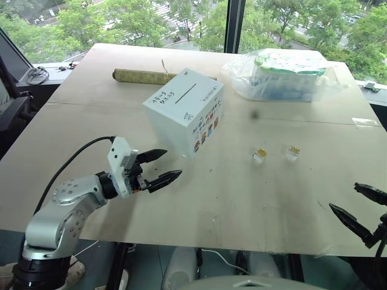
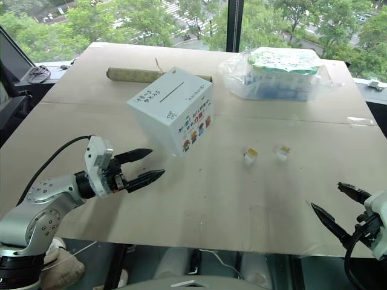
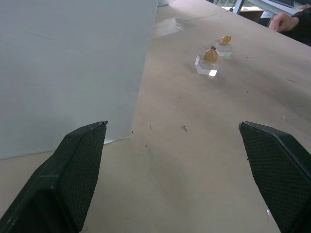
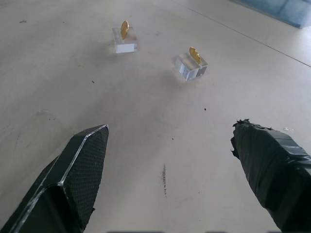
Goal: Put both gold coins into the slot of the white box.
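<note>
Standing on edge, gold coins (image 4: 125, 29), slot (image 1: 186, 92) facing up

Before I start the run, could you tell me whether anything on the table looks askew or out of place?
The white box sits skewed to the table's edges, one corner toward the robot. Both gold coins stand on edge in small clear blocks, which is unusual. Nothing looks spilled or damaged.

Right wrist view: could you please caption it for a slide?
Open right gripper faces two gold coins upright on clear blocks.
</note>
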Tool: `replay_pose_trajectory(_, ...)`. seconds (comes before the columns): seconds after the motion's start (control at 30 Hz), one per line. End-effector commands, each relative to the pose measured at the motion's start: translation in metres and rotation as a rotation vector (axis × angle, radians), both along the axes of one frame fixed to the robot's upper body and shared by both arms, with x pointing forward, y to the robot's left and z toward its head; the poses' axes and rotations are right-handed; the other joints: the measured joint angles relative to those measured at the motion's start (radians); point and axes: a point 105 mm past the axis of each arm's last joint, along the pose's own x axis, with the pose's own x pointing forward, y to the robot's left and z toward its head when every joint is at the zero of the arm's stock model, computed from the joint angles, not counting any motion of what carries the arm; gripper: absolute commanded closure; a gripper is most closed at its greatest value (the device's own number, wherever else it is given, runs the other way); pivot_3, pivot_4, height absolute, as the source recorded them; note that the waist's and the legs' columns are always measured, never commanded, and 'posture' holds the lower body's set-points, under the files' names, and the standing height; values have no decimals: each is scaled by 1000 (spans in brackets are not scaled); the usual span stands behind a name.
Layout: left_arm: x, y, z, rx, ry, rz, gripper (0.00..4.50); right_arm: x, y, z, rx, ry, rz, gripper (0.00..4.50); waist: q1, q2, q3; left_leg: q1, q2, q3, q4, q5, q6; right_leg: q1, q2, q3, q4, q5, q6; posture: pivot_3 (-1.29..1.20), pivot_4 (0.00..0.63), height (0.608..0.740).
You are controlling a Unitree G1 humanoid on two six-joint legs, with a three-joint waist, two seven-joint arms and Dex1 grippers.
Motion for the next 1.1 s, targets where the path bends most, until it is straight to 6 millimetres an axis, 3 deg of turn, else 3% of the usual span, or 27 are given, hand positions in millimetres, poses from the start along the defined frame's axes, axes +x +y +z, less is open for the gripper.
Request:
replay_pose_trajectory(0.03,-8,-17,18,1,-58,-124,42,18,9,8,-55,-32,10,107,0,0,0,0,0,0,0,0,0,0,0,0,0,0,0,0,150,740)
replay_pose_trajectory(0.13,-24,-39,29,0,-71,-318,42,55,22,18,-117,-57,7,107,-17,0,1,1,1,3,2,0,0,-1,2,1,1,1,-1,0,150,740)
replay_pose_trajectory(0.27,-27,-52,35,13,-108,-399,42,90,32,19,-99,-43,9,107,-7,1,0,1,1,3,3,0,0,-1,2,3,0,2,0,0,150,740)
replay_pose_trajectory(0.37,-27,-59,42,-13,-104,-431,0,116,35,18,-97,-31,-3,899,2,2,2,-2,1,2,2,0,0,-3,3,3,-1,2,0,0,150,740)
replay_pose_trajectory(0.43,-26,-61,46,-23,-112,-440,0,129,40,15,-126,-21,23,1834,1,3,2,-3,-1,2,1,0,1,-4,3,4,-2,2,0,0,150,740)
replay_pose_trajectory(0.57,-23,-63,51,-21,-138,-442,0,153,39,7,-131,16,16,1834,-1,3,2,-3,-1,3,1,-1,2,-4,3,5,-3,2,1,0,150,740)
replay_pose_trajectory(0.63,-20,-62,52,-20,-146,-439,0,158,39,2,-156,42,37,2275,-1,3,2,-3,-1,4,1,-1,2,-4,3,5,-3,2,1,0,150,740)
replay_pose_trajectory(1.1,-18,-61,46,-25,-151,-432,0,165,35,-4,-166,78,71,2275,-2,4,3,-3,0,4,1,-1,2,-4,4,5,-3,2,1,0,150,740)
